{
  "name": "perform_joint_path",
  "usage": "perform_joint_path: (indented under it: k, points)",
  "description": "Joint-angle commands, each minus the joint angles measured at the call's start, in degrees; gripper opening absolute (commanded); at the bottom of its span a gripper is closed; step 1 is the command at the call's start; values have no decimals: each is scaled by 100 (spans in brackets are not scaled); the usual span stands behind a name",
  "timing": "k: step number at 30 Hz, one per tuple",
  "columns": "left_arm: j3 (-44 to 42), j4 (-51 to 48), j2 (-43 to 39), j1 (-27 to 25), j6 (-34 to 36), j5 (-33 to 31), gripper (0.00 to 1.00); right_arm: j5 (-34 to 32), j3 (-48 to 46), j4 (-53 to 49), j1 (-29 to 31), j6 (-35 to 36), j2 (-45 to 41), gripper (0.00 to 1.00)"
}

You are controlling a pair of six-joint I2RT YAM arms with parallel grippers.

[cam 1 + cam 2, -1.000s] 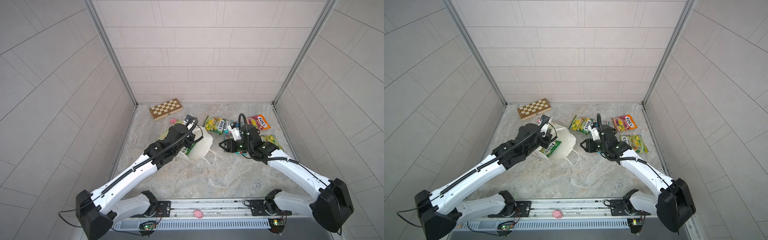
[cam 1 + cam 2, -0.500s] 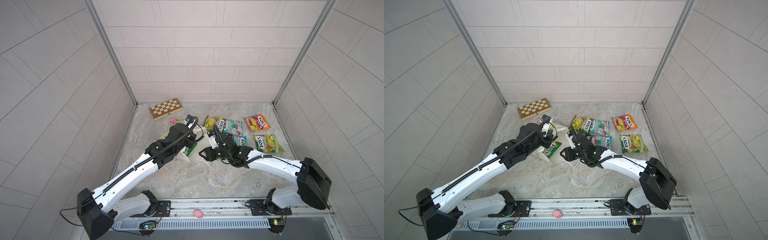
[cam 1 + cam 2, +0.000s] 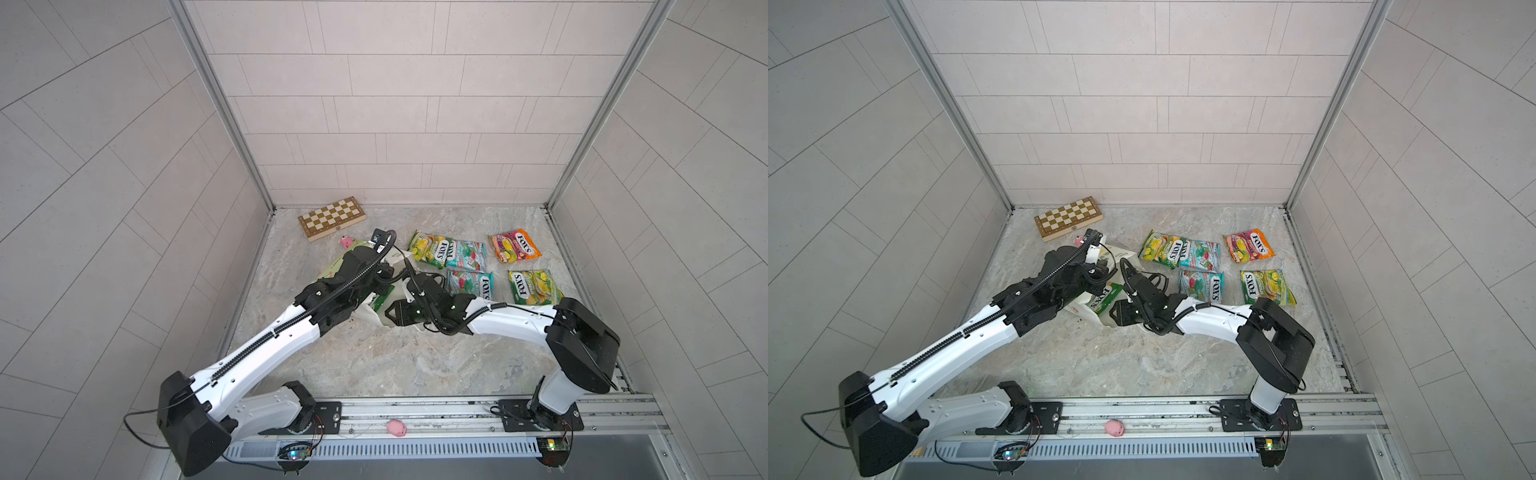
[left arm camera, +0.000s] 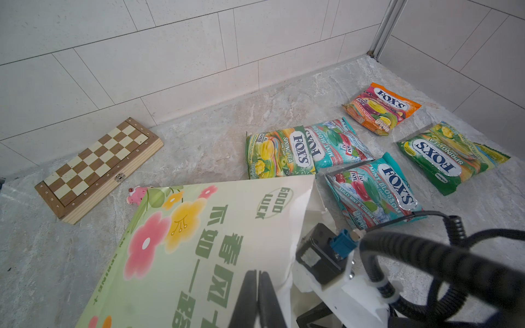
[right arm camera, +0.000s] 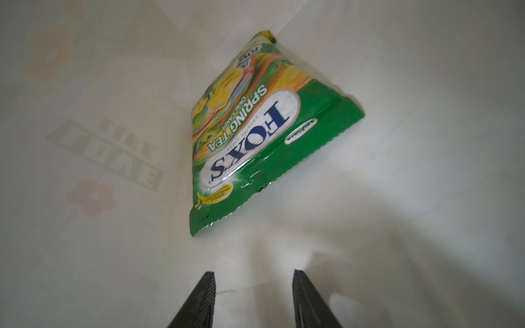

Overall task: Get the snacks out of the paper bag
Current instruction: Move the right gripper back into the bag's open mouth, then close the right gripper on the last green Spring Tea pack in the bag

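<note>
Green packet [image 5: 255, 133] faced by the right gripper [image 5: 253, 272] inside the paper bag [image 4: 199, 241]
The paper bag is laid on its side, its upper sheet pinched by the left gripper [image 4: 257, 274], which is closed tight on it; the right gripper is held partway open and empty; the green packet is found straight ahead, deeper in, its long axis slanted off the approach line, one crimped corner nearest; the right arm is judged the nearer.

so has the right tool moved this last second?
Yes: in a top view the right tool went left, away from the orange packet, into the paper bag.
</note>
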State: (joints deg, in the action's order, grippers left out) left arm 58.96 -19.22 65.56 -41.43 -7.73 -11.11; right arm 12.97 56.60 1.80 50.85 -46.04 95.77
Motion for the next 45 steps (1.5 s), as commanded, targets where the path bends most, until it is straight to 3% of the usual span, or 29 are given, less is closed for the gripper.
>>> perform_joint_path:
  k: [1,14,21,30,37,45]
  points:
    - [33,42,1,3,-36,-40,0,-473,229,-105,23,-531,174,48]
    - [37,46,-17,6,-62,56,0,-961,1291,-913,26,-1246,1224,49]
    - [53,42,-37,2,-70,100,0,-885,1549,-507,26,-1582,1627,49]
    - [59,36,-44,4,-92,171,0,-425,1585,933,4,-2213,2131,45]
    - [67,24,-52,6,-82,144,0,-167,1636,1845,-55,-2366,2446,34]
    - [82,-58,-47,6,-53,-20,0,8,1385,2283,-189,-1995,2176,0]
